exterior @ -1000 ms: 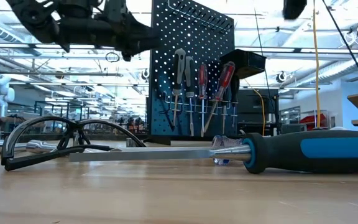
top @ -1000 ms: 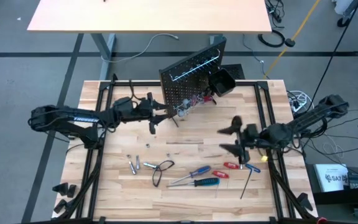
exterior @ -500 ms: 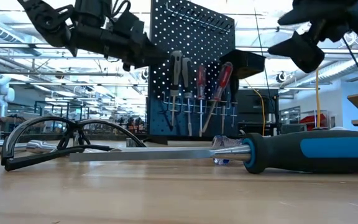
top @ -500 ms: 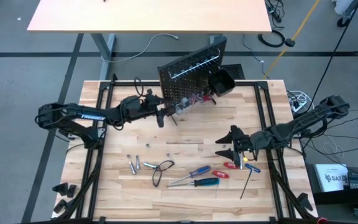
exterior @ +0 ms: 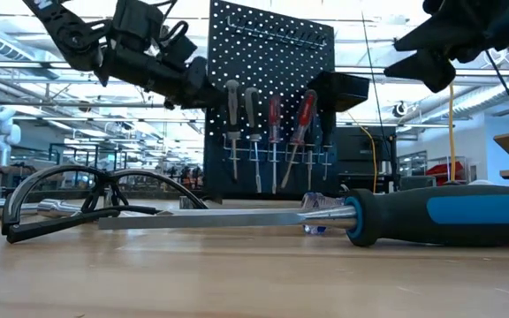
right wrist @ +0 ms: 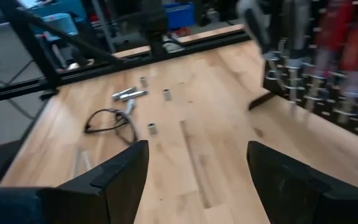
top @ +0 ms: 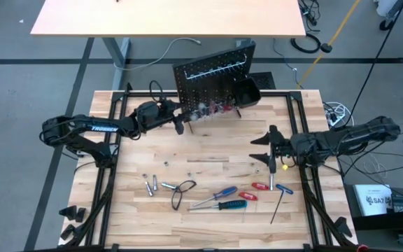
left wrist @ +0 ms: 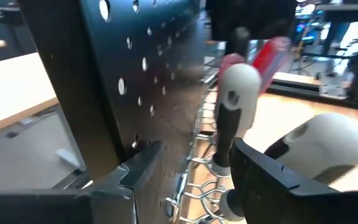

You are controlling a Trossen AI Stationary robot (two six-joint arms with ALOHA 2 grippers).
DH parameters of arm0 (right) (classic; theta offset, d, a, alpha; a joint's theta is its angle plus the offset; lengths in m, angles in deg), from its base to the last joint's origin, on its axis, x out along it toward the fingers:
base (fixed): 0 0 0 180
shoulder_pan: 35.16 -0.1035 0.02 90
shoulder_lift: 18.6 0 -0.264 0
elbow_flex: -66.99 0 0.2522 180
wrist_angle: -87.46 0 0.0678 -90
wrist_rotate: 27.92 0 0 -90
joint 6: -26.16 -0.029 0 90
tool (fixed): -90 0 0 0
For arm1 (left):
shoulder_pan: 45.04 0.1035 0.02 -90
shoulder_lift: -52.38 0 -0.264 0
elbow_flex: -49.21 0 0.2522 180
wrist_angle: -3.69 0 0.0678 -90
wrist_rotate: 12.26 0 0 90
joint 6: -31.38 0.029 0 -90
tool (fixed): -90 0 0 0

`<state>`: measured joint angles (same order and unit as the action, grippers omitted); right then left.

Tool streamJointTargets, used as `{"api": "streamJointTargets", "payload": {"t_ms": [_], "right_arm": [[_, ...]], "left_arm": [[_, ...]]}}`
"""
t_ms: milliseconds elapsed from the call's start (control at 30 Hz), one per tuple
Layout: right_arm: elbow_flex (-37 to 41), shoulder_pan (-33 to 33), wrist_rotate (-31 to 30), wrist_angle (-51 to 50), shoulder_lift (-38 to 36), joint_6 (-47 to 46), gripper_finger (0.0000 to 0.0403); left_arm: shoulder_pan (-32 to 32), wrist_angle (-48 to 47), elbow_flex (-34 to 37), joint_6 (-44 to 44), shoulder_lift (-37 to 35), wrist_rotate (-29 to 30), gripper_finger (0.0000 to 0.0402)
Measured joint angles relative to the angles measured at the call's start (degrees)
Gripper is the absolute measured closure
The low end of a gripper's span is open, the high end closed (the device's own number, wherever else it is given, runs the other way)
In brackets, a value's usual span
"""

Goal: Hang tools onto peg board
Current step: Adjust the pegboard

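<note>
The black peg board stands upright at the table's far middle, with several screwdrivers hanging on its front. My left gripper is open at the board's left end. My right gripper hangs open over the right half of the table with nothing between its fingers. On the near half of the table lie blue-handled screwdrivers, a red-handled one, a thin hex key, a pair of safety glasses and silver bits. My left gripper comes nearly level from the table's left. One finger lies against the perforated front face at the board's lower left edge. The other finger stands in front of the hung tool handles; whether it touches them I cannot tell. The board stays upright on the table.
A small black bin hangs at the board's right end. Black frame rails run along the table's left and right sides. A second tan table stands beyond the far edge. Bare wood lies between the board and the loose tools.
My left gripper has moved toward the far edge against the board's left end. That end has swung far and left, so the board now faces the near edge more squarely. My right gripper has tipped further up toward level, pointing toward the table's left.
</note>
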<state>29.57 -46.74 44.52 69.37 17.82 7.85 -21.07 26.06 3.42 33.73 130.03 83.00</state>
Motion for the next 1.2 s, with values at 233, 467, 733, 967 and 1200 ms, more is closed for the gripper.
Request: {"api": "streamJointTargets", "payload": {"t_ms": [233, 467, 733, 967, 1200], "right_arm": [[0.00, 2.94, -0.32, -2.38, -1.83, -0.91, 0.0140], [0.00, 4.06, -0.35, -3.00, -1.81, -3.82, 0.0140], [-0.02, 4.06, -2.17, -3.78, -1.77, -6.55, 0.0140], [-0.02, 4.10, -3.76, -4.38, -1.42, -6.65, 0.0140], [-0.02, 4.14, -3.37, -4.42, -0.97, -8.54, 0.0140]], "left_arm": [[3.71, -1.72, 0.00, 0.02, 0.00, 0.26, 0.0217], [6.26, -2.55, 0.00, 0.84, 0.00, -0.58, 0.0217], [9.35, -3.07, 0.06, 1.03, 0.00, -0.34, 0.0217], [10.58, -4.95, 0.10, 1.04, -0.31, -0.73, 0.0217], [10.61, -8.80, 0.11, 4.11, -4.81, -1.20, 0.0217]]}}
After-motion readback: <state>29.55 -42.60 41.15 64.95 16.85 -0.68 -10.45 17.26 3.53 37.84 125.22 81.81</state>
